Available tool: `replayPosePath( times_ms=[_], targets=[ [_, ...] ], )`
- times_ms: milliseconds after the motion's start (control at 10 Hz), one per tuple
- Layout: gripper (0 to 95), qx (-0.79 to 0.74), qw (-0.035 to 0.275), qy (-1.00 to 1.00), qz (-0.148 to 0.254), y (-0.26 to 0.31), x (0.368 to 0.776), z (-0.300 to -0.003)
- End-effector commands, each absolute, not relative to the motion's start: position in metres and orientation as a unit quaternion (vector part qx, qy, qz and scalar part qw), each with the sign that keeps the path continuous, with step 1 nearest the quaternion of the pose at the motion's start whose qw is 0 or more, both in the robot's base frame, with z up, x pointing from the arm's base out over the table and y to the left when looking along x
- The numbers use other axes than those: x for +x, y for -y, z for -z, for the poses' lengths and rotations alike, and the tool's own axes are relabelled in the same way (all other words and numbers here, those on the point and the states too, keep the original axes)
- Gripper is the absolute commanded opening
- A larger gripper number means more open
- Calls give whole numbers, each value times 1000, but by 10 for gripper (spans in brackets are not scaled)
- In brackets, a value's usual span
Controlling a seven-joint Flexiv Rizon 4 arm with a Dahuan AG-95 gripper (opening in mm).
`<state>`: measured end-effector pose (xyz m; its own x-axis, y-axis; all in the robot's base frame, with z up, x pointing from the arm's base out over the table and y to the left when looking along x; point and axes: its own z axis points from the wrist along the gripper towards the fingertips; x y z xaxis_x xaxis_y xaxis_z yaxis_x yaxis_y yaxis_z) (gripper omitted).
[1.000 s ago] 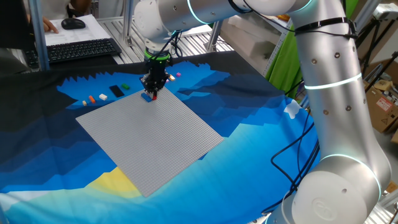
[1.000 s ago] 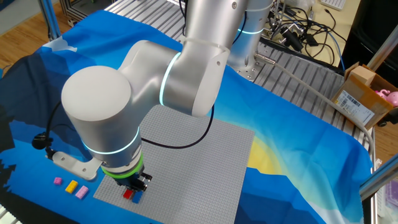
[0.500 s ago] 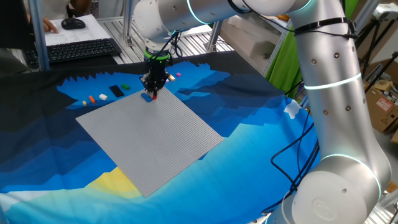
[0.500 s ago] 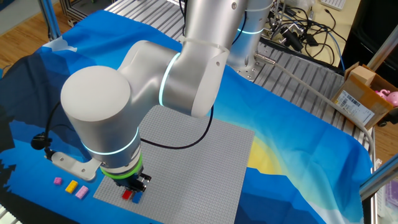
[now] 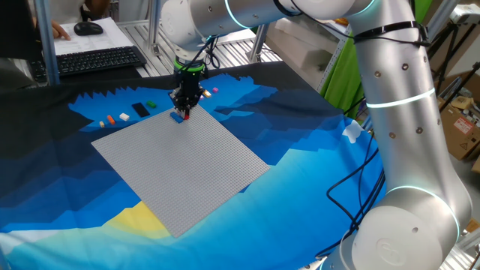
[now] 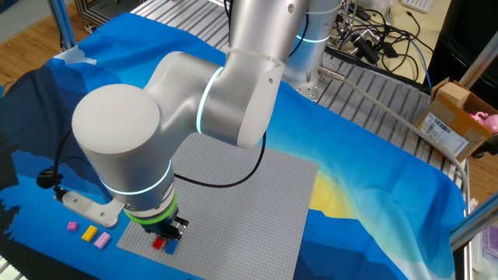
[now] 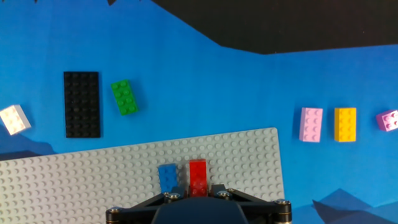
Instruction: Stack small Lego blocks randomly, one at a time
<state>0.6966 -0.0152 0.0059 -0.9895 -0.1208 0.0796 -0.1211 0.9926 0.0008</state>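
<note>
Worktop [image 5: 315, 172] in one fixed view carries a blue patterned cloth with a grey studded plate [image 5: 180, 161] on it. Your hand [image 5: 184, 110] sits low over the plate's far corner, right at a blue block [image 5: 178, 116]. Past the plate's edge you get a black flat piece [image 5: 140, 110], a green block [image 5: 151, 105], a white block [image 5: 124, 117] and an orange block [image 5: 111, 119] on the cloth. A pink block [image 5: 215, 90] lies beyond the hand.

Other fixed view: the arm's big joint covers much of the plate [image 6: 257, 210]. The hand [image 6: 165, 241] is down at the plate's near corner, with a red block [image 6: 159, 244] and a blue block [image 6: 170, 249] under it. On the cloth to the left lie a pink block [image 6: 102, 240], a yellow block [image 6: 89, 232] and a purple block [image 6: 72, 226], well apart from the hand.

Hand view: red block [image 7: 198, 177] and blue block [image 7: 168, 177] sit side by side on the plate [image 7: 93, 180], touching or nearly so. The red one runs under the hand's body at the bottom edge. You cannot tell whether the fingers are apart or pinching it. Off the plate: the black piece [image 7: 81, 104], the green block [image 7: 125, 97] just beside it, the white block [image 7: 14, 119] at left, and pink [image 7: 311, 124], yellow [image 7: 345, 124] and purple [image 7: 388, 120] blocks in a row at right.
</note>
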Motion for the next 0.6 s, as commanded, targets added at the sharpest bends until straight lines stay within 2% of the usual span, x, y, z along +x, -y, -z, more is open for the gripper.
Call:
replayPosePath(
  times_ms=[100, 600],
  targets=[
    [0, 62, 40, 997, -2, 15, 696, -5],
    [0, 64, 39, 997, -2, 16, 698, -5]
  ],
)
